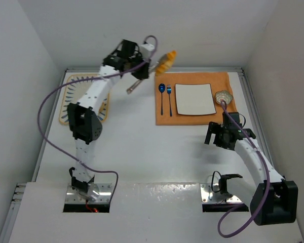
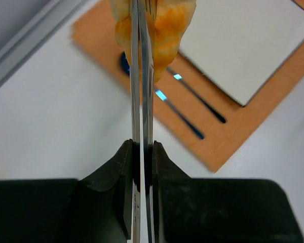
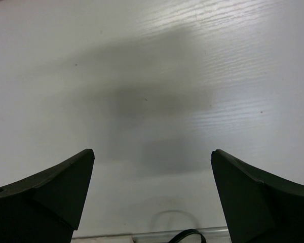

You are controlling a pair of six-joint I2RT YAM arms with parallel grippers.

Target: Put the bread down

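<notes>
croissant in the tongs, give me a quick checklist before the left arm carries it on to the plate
1. Left pincer shut on the tongs: ok.
2. Tongs closed on the croissant: ok, pinched at their tips.
3. Croissant over the plate: not ok, it hangs to the plate's left, near the spoon.
4. Plate surface bare: ok.
5. Right pincer out of the way: ok, open over bare table.
6. Small round dish off the plate: ok, beside its right edge.
</notes>
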